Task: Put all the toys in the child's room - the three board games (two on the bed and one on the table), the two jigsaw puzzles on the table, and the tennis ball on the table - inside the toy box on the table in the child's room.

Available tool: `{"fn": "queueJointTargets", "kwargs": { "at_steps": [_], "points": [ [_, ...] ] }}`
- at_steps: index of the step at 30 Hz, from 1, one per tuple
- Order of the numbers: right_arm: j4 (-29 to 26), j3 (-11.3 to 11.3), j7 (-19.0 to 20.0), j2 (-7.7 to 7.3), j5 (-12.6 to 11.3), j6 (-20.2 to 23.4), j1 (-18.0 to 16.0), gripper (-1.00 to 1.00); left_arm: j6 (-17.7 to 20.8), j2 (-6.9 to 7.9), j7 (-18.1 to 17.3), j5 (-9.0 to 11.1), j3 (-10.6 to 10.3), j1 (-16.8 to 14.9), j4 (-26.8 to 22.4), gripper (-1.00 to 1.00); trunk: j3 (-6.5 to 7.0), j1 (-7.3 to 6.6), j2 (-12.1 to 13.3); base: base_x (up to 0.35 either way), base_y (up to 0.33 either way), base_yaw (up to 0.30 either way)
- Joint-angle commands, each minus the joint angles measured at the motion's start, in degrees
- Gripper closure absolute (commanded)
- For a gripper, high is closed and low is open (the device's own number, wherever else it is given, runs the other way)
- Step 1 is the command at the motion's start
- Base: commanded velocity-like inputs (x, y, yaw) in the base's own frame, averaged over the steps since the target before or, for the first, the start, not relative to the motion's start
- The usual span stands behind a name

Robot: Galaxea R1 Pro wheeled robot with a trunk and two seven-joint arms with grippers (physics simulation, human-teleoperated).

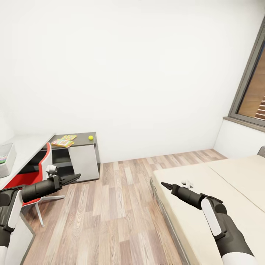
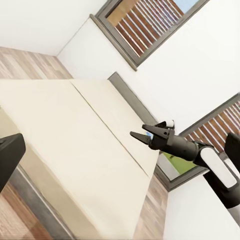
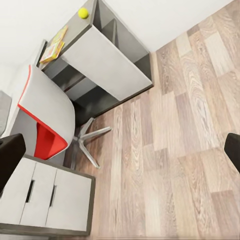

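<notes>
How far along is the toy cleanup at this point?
Nothing looks done yet. The tennis ball and the jigsaw puzzles lie on the dark cabinet top, not in the toy box. The left end effector and right end effector hold nothing. Everything remains to be boxed; no games show on the bed.

A red and white swivel chair (image 1: pixel 36 173) stood on a silver star base on the wood-plank floor (image 1: pixel 110 217), tucked close against the furniture along the left wall. Near it in the right wrist view sat a low drawer unit (image 3: pixel 47 200) with pale grey fronts in a dark frame. A dark-framed window (image 1: pixel 254 88) was set in the right-hand white wall (image 1: pixel 140 73), brown slats visible through its glass, and the left wrist view showed a second window (image 2: pixel 212 132) of the same kind further along.
</notes>
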Motion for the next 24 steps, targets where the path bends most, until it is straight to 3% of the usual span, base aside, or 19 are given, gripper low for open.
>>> {"fn": "queueJointTargets", "kwargs": {
  "at_steps": [1,5,8,14,24],
  "points": [
    [0.31,0.18,-0.18,0.34,-0.09,0.04,-0.05,-1.00,0.16,-0.33,0.24,-0.23,-0.33,0.28,-0.34,-1.00,-0.14,0.03,-0.13,0.000,-0.008,0.000],
    [0.66,0.22,-1.46,1.63,-0.18,-1.24,-0.10,-1.00,-1.14,-1.62,1.52,-1.28,-1.21,1.58,-0.07,-1.00,-0.14,0.03,-0.13,0.000,-0.054,0.000],
    [-0.15,0.33,-0.91,2.60,-0.39,-0.86,-0.13,-1.00,-0.95,-1.41,2.48,-0.87,-0.40,2.54,0.45,-1.00,-0.14,0.03,-0.13,0.000,-0.115,0.000],
    [-0.51,0.46,1.02,4.44,-0.62,1.11,-0.14,-1.00,-0.62,-1.40,0.53,-0.51,-0.11,3.41,0.55,-1.00,-0.14,0.03,-0.13,-0.001,-0.208,0.000],
    [-0.60,0.42,1.56,4.89,-0.60,1.84,-0.14,-1.00,-0.64,-1.36,-2.68,-0.71,-0.07,3.46,0.60,-1.00,-0.14,0.03,-0.13,-0.004,-0.064,0.000]
  ]
}}
